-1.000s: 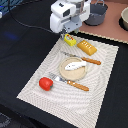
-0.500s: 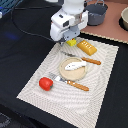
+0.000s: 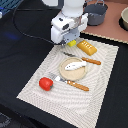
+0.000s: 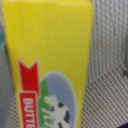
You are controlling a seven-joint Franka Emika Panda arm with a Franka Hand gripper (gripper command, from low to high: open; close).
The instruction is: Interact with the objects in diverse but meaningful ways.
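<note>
Gripper (image 3: pixel 71 44) low over packet (image 4: pixel 50 60) behind plate (image 3: pixel 75 76), jaws wide open; risks shoving packet into loaf (image 3: pixel 87 47) if misaligned.

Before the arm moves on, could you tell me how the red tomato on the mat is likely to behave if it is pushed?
The tomato looks round, so a push would probably roll it rather than slide it. Its surface looks smooth and glossy, so fingers may slip unless centred. It sits on the ribbed placemat, which might slow the roll somewhat.
</note>
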